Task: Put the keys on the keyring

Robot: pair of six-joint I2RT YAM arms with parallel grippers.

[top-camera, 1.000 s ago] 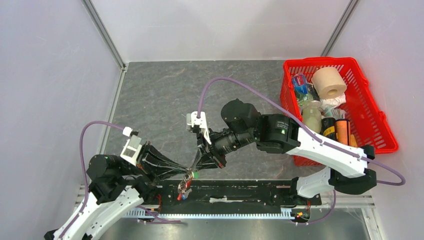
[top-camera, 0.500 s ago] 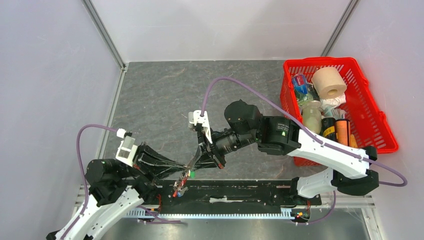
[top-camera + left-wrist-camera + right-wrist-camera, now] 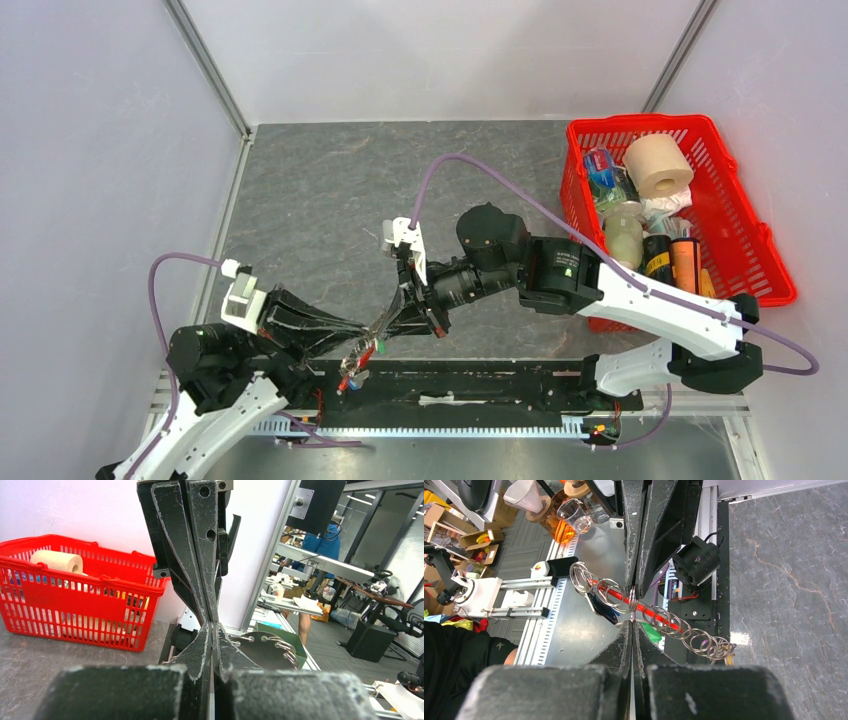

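Observation:
The keyring (image 3: 632,601), a thin silver ring on a chain of silver links, hangs between both grippers' tips above the table's near edge. Its flat red fob (image 3: 663,618) runs behind the links. Keys with a blue head (image 3: 601,611) and a green head (image 3: 652,632) hang from it. In the top view the bunch (image 3: 354,364) dangles over the black rail. My left gripper (image 3: 371,326) is shut on the ring from the left. My right gripper (image 3: 384,322) is shut on it from the right, tip to tip. A flat silver key (image 3: 265,652) shows beside the left fingers (image 3: 200,645).
A red plastic basket (image 3: 742,218) with a paper roll, bottles and packets stands at the right edge, also in the left wrist view (image 3: 80,596). A black rail (image 3: 480,385) runs along the table's near edge. Grey walls enclose the left, back and right.
Both gripper tips, still pinched together on the ring, have barely moved. The left arm has drawn back to the left and the hanging bunch has moved left with it.

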